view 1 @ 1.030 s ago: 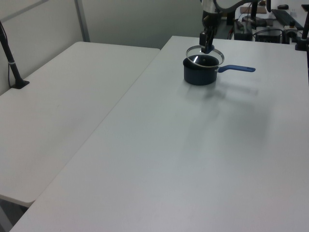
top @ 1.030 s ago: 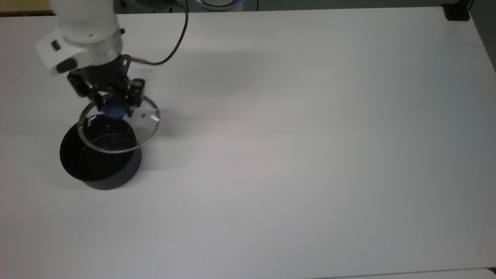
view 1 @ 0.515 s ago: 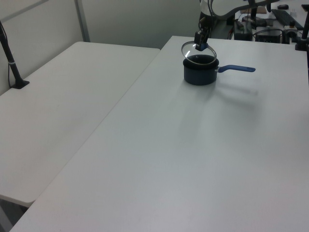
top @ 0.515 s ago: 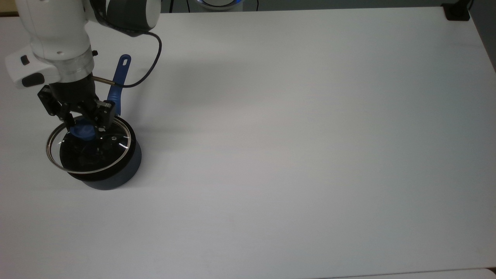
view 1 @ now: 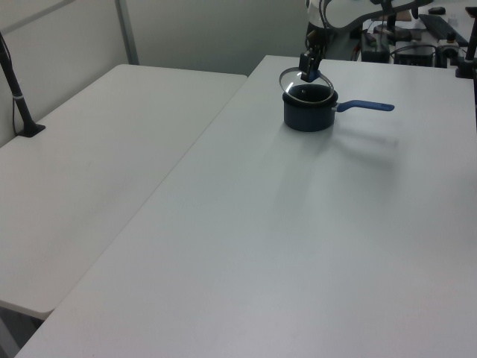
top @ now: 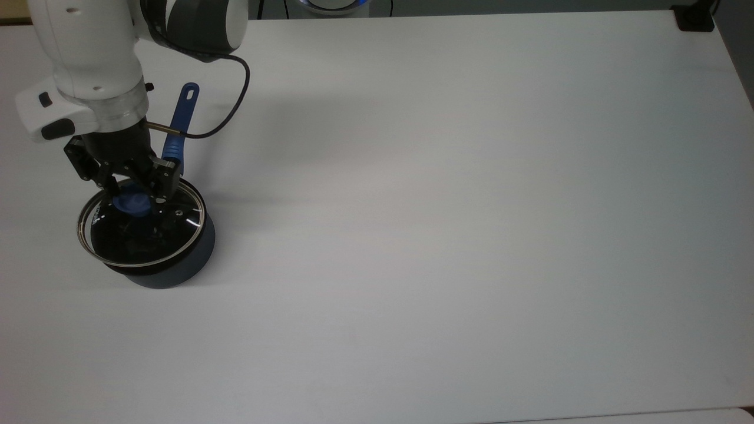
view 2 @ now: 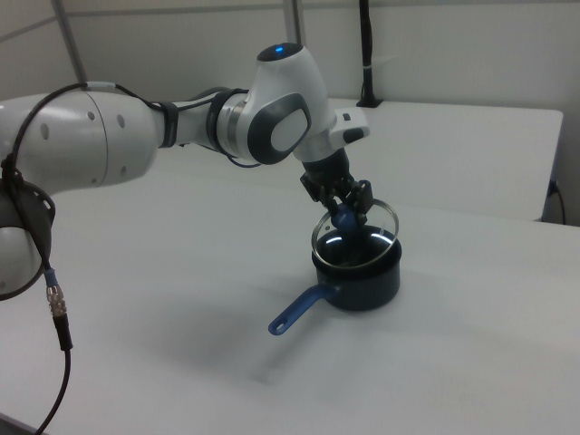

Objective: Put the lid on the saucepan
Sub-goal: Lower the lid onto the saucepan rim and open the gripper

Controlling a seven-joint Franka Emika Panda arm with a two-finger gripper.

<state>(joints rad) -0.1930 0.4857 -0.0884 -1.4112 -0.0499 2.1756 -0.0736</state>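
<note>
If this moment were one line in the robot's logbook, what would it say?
gripper: shut on lid knob | lid: tilted above saucepan, not seated | table

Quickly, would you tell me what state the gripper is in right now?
Gripper: shut on the lid by its blue knob, held tilted over the saucepan.

Tilted lid [top: 141, 228] over saucepan [top: 177, 268]
</note>
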